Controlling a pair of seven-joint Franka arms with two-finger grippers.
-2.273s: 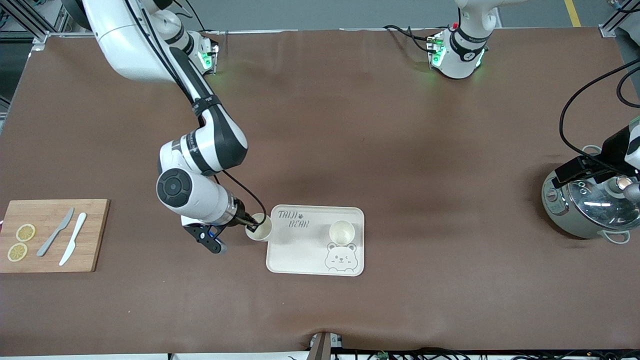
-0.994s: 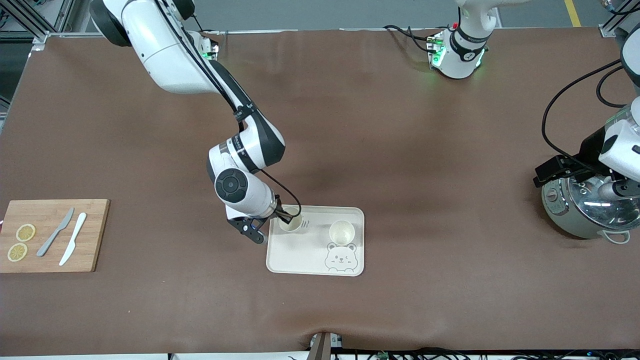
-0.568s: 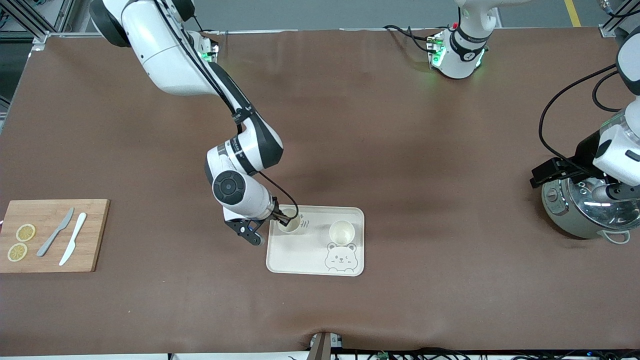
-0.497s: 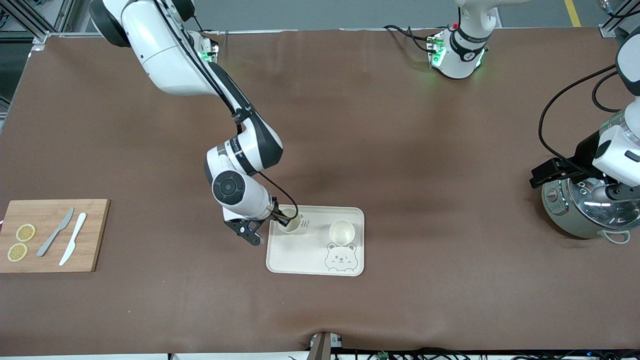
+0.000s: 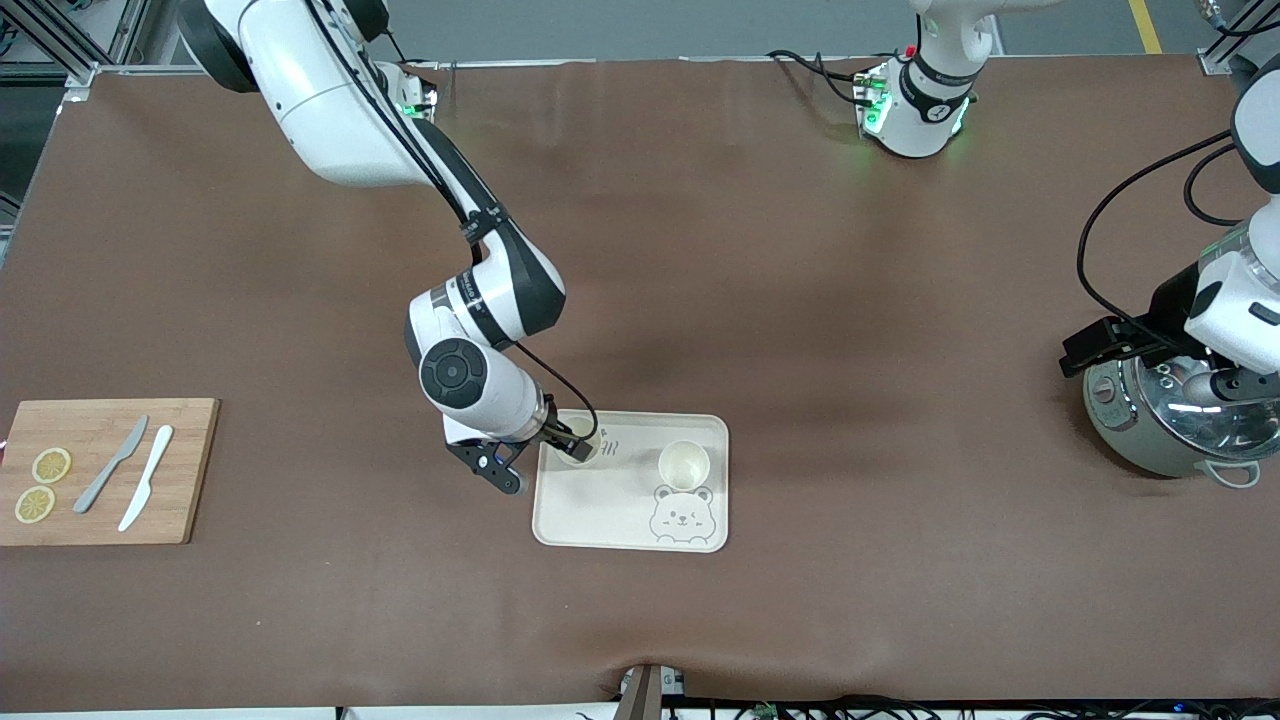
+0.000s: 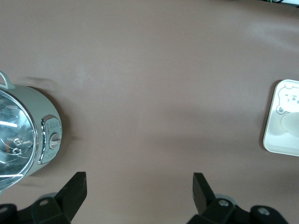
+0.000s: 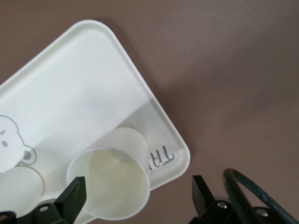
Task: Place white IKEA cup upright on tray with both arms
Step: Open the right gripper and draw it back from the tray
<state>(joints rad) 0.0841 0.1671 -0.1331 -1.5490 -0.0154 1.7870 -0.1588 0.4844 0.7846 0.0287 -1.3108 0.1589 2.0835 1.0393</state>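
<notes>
The cream tray (image 5: 620,512) with the bear face lies near the front camera. Two white cups stand upright on it. One cup (image 5: 579,441) covers part of the lettering, the other cup (image 5: 684,463) stands above the bear face. My right gripper (image 5: 562,436) is open at the first cup, touching nothing. In the right wrist view the gripper (image 7: 138,184) has its fingers wide apart, and that cup (image 7: 110,186) stands on the tray (image 7: 70,93) close to one finger. My left gripper (image 5: 1228,383) waits open and empty over the cooker's edge. It also shows open in the left wrist view (image 6: 138,182).
A grey rice cooker (image 5: 1175,415) with a glass lid stands at the left arm's end. A wooden cutting board (image 5: 185,470) with two knives and lemon slices lies at the right arm's end. The tray's corner shows in the left wrist view (image 6: 280,140).
My right gripper carried the cup from beside the tray's edge onto the tray over the lettering, and has drawn back a little. My left arm shifted slightly over the cooker.
</notes>
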